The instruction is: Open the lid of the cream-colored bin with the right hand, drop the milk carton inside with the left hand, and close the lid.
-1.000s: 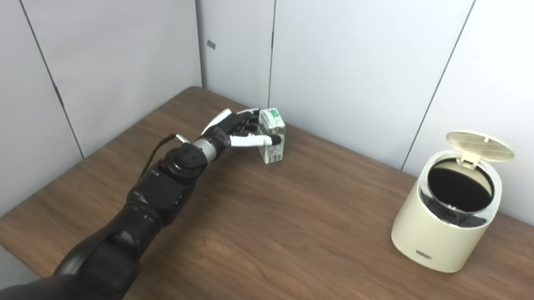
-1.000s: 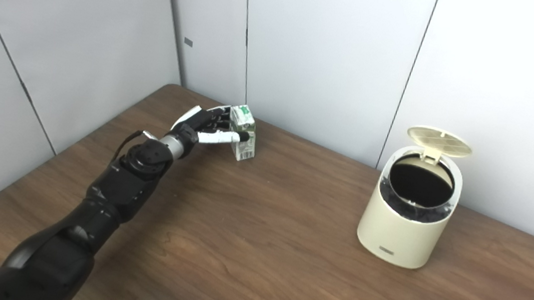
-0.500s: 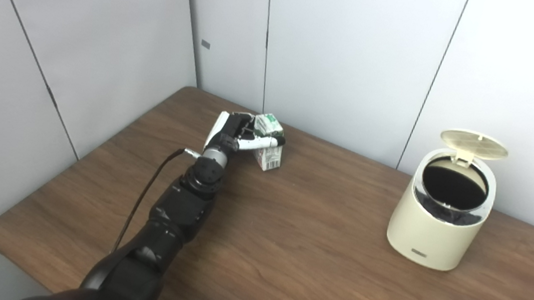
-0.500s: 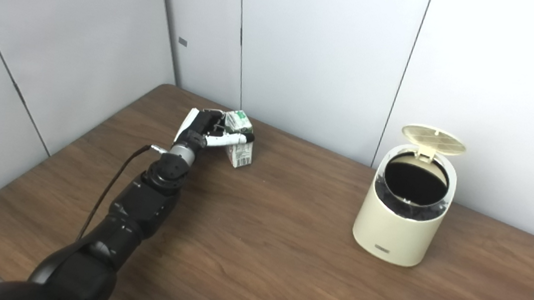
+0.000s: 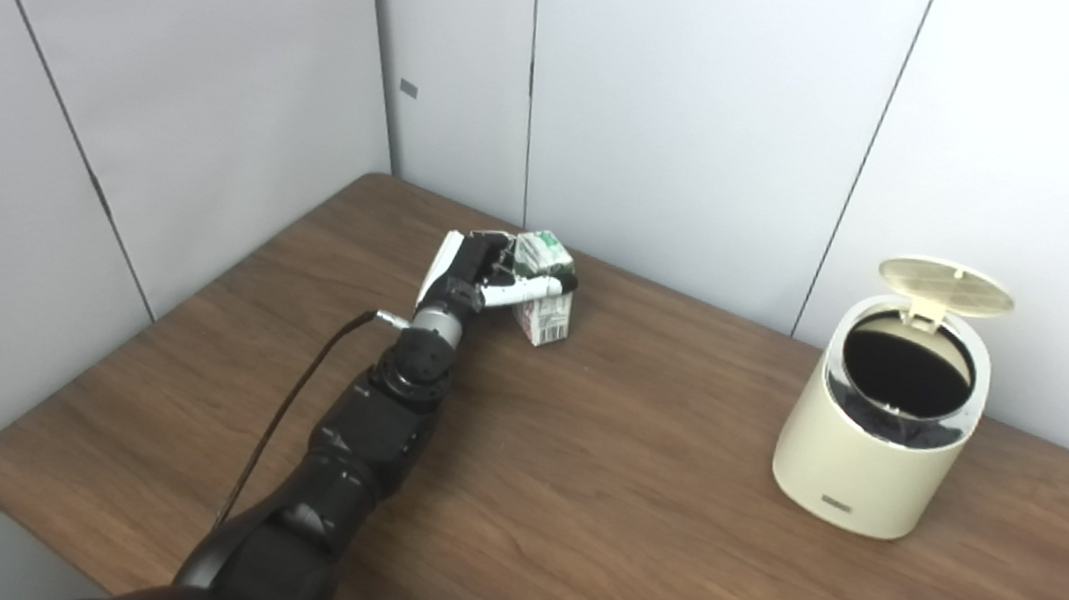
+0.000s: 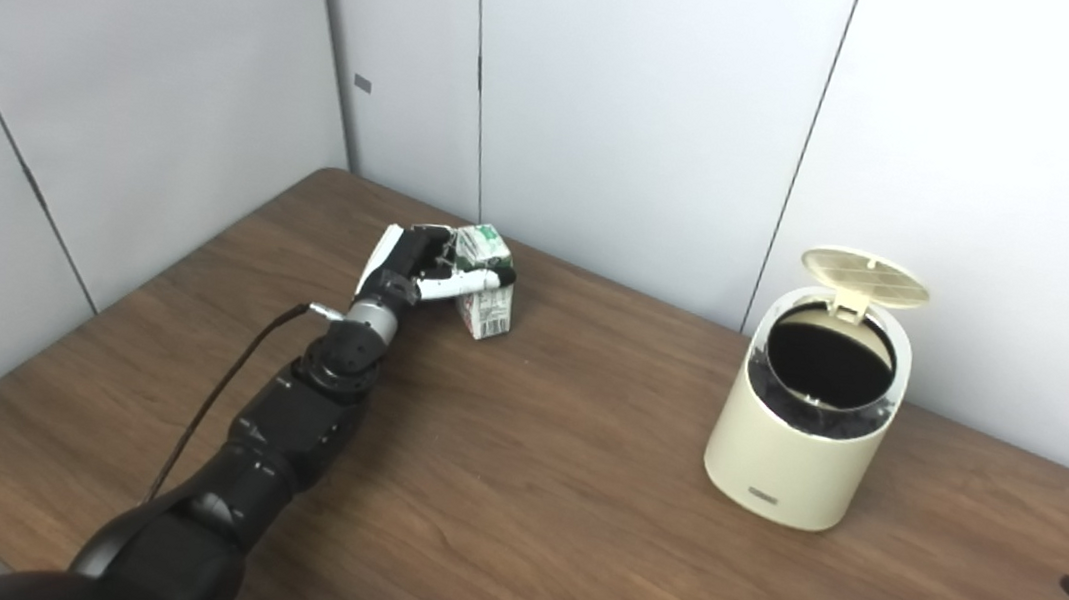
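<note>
Bin (image 5: 869, 459) lid (image 5: 946, 287) up; left robot hand (image 5: 482, 274) gripping carton (image 5: 546, 291).

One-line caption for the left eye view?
Left hand grips the tilted milk carton; cream bin stands open.

Tilted milk carton (image 5: 544, 287) far left of open-lidded cream bin (image 5: 876, 450).
</note>
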Robot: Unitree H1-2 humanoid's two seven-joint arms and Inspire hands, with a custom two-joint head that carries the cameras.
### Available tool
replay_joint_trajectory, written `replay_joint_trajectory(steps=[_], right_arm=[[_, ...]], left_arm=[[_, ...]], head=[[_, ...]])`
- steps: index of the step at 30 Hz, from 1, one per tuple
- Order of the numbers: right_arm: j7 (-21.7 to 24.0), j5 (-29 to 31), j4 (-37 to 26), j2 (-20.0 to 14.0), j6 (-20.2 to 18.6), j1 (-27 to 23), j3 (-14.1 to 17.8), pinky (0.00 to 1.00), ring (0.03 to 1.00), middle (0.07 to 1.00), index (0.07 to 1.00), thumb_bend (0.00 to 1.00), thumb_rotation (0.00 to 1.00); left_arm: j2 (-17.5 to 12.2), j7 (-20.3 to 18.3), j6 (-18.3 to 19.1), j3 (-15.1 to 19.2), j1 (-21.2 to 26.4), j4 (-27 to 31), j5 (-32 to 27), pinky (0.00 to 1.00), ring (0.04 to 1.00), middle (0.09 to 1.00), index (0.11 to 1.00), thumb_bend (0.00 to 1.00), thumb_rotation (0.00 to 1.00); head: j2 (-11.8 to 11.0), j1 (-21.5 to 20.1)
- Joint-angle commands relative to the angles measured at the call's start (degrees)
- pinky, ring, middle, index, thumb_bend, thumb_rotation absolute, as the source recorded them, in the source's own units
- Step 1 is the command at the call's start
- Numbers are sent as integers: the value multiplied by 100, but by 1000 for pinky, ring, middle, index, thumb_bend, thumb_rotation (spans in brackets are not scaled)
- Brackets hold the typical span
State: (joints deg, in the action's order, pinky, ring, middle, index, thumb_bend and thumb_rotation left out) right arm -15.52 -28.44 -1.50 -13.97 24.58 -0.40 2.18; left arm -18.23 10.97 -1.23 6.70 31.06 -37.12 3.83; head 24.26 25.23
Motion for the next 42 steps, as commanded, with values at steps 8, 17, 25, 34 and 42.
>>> replay_joint_trajectory(steps=[8,17,25,34,42], right_arm=[[-283,-160,453,289,196,-327,-210,551,769,783,753,301,1000],[-600,-366,950,467,187,-714,-314,539,783,798,753,23,953],[-737,-671,919,772,-384,-807,-439,540,754,782,740,0,68],[-847,-848,939,861,-608,-790,-542,598,750,773,739,84,0],[-945,-900,1050,839,-610,-752,-605,630,772,787,761,169,0]], left_arm=[[433,580,-973,-322,-584,1748,894,364,434,483,472,514,0],[719,761,-1676,-383,-927,2744,1488,369,454,474,480,505,0],[770,810,-1963,-561,-1147,3421,2235,369,462,473,483,505,0],[391,1202,-2568,-1127,-1017,3842,2581,408,474,470,485,505,0],[18,1722,-2568,-1840,-890,4009,2732,381,468,461,497,505,0]], head=[[-117,-249],[-264,-583],[-339,-1132],[-381,-1529],[-332,-1720]])
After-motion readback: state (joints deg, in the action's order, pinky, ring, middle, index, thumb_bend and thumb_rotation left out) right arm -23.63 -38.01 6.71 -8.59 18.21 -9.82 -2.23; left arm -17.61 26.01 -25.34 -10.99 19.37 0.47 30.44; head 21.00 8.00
